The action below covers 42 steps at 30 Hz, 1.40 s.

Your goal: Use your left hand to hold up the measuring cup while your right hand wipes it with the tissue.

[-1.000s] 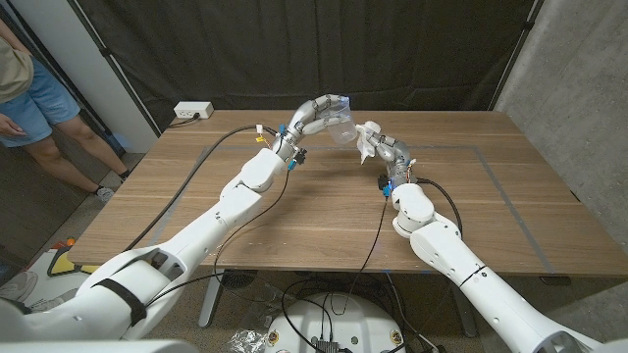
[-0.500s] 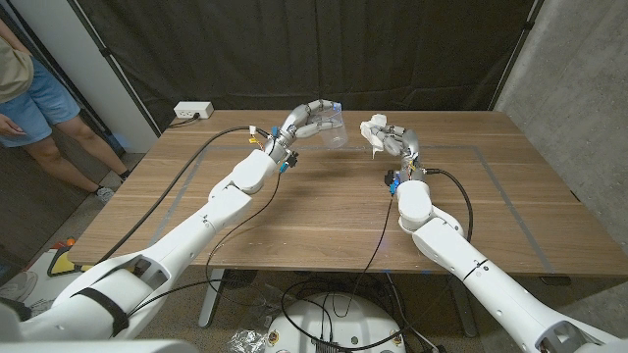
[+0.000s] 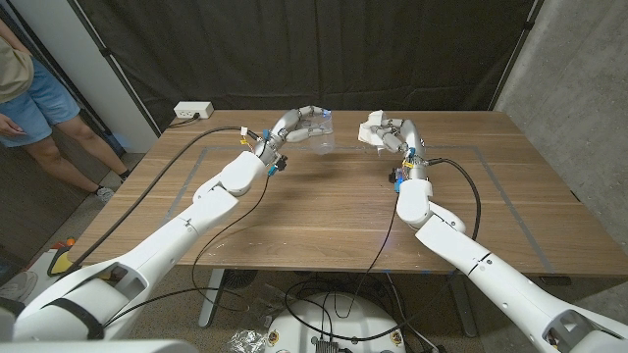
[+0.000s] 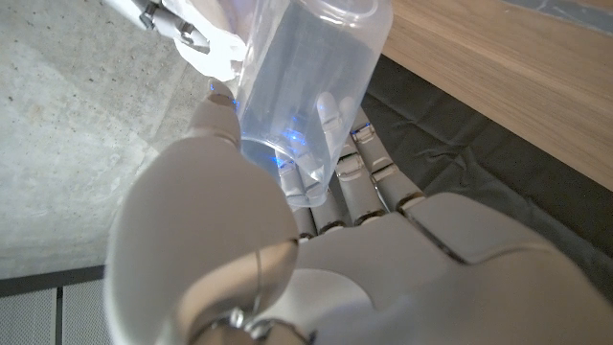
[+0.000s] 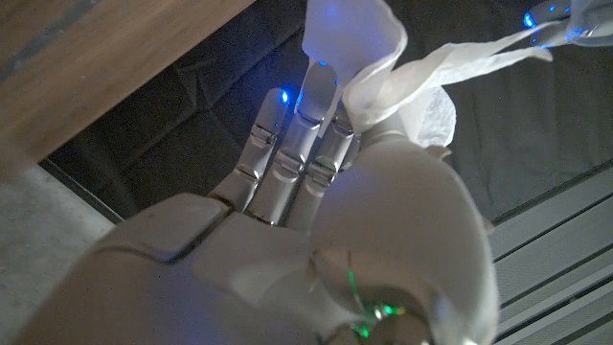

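Left robot hand (image 3: 297, 124) grips clear plastic measuring cup (image 3: 322, 128) above wooden desk (image 3: 324, 211); right robot hand (image 3: 390, 134) clamps crumpled white tissue (image 3: 372, 130) near cup.

Left hand (image 3: 294, 125) holds measuring cup (image 3: 323, 128) above the table (image 3: 324, 211), far side, left of centre. Right hand (image 3: 388, 131) holds tissue (image 3: 372, 130) above the far side too, right of centre. Cup and tissue are near each other, apart, cup on the left. Power strip (image 3: 192, 111) on far left corner. Person (image 3: 29, 93) stands left of table.
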{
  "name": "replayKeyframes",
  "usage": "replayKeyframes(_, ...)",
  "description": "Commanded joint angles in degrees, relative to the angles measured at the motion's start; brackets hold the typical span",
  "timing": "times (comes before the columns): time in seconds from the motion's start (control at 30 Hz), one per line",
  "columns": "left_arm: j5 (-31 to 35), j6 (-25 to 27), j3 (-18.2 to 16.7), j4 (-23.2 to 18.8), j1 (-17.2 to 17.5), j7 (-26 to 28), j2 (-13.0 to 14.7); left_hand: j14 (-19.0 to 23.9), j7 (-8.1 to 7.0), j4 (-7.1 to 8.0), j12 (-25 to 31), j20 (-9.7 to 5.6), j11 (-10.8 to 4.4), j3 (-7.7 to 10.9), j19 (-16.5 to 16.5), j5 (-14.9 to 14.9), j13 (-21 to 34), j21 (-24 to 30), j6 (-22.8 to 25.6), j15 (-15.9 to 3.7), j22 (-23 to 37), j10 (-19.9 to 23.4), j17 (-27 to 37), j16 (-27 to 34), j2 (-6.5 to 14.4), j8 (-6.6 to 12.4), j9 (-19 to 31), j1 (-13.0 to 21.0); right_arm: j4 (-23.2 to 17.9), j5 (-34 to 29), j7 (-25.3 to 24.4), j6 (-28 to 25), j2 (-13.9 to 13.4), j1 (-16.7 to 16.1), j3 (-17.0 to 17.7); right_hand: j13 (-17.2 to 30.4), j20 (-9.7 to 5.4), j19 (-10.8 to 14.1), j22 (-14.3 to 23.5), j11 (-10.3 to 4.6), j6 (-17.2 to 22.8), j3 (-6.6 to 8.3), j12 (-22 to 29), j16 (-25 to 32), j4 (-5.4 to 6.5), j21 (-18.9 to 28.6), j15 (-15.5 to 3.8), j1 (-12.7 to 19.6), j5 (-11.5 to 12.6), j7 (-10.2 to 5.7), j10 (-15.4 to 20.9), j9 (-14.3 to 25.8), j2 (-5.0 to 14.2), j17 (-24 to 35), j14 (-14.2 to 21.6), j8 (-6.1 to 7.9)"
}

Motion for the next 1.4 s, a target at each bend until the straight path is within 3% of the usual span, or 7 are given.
replayKeyframes(0.03, 4.8, 4.5, -1.1, -4.2, 1.9, 3.2, 4.1, 5.0, 0.26, -0.11, -0.1, -1.81, -1.4, 0.57, 0.0, -0.1, 0.1, 0.4, 0.0, -10.68, 0.0, 1.4, 0.1, 0.2, 1.1, 0.15, 0.2, 0.6, -1.1, -13.3, 1.7, -7.9, -3.9, 2.3, -3.7, 0.2, -5.86, -0.1, 0.1, -0.19, 0.7, 0.1, -0.2, -0.2, 0.17, -0.2, -3.13, -0.1, -0.2, -0.13, -0.1, 7.0, 0.56, 0.2, -0.3, 0.03)
replayKeyframes(0.6, 8.7, 9.0, -2.0, -7.4, 4.3, 5.6, 8.1, 4.8, 0.16, -0.12, -0.1, -1.75, -1.53, 0.69, -0.2, -0.1, 0.2, 0.6, 0.0, -10.67, 0.0, 1.4, 0.1, 0.2, 1.0, 0.16, 0.2, 0.6, -2.0, -28.3, 13.1, -20.0, -8.0, 6.2, -10.8, -0.2, -6.01, -0.7, 0.0, -0.24, 0.5, -0.09, -0.8, -0.9, 0.49, -1.1, -3.15, -0.3, -0.2, -0.8, -0.3, 6.8, 0.52, 0.1, -0.6, -0.42)
replayKeyframes(0.93, 10.6, 9.8, -1.4, -7.0, 4.7, 6.6, 8.7, 4.6, 0.18, -0.12, -0.1, -1.74, -1.5, 0.79, -0.3, -0.1, 0.2, 0.8, 0.0, -10.65, 0.0, 1.4, 0.1, 0.1, 1.0, 0.13, 0.2, 0.5, -1.8, -31.5, 20.9, -24.7, -8.2, 8.1, -13.1, -0.9, -5.75, -1.3, 0.0, -0.09, 0.4, -0.14, -1.6, -2.0, 0.68, -1.8, -3.18, -0.4, -0.3, -1.39, -0.6, 6.4, 0.6, -0.9, -0.8, -0.74)
replayKeyframes(1.2, 10.4, 8.6, -0.8, -4.9, 4.4, 6.7, 8.1, 4.7, 0.09, -0.13, -0.2, -1.67, -1.47, 0.86, -0.5, 0.0, 0.3, 0.9, 0.1, -10.66, 0.0, 1.3, 0.2, 0.2, 1.0, 0.18, 0.3, 0.5, -1.5, -33.2, 26.0, -28.7, -7.8, 9.1, -14.6, -1.4, -5.63, -1.2, 0.1, 0.27, 0.3, -0.17, -2.2, -2.8, 0.69, -1.9, -3.2, -0.4, -0.3, -1.61, -0.8, 6.2, 0.5, -1.5, -0.6, -0.83)
replayKeyframes(1.4, 10.4, 7.8, -0.2, -2.7, 3.8, 6.8, 7.4, 4.5, 0.28, -0.25, -0.3, -1.39, -1.08, 1.07, -0.8, 0.1, 0.3, 0.9, -0.1, -10.69, 0.0, 1.1, 0.2, 0.2, 1.1, 0.05, 0.2, 0.8, -1.2, -33.2, 28.9, -30.1, -7.6, 10.0, -15.3, -2.6, -5.03, -2.5, 0.1, 0.72, -0.5, 0.01, -3.4, -5.3, 0.68, -2.3, -3.26, -0.2, -0.2, -2.01, -1.5, 6.0, 0.68, -4.1, -1.5, -1.1)
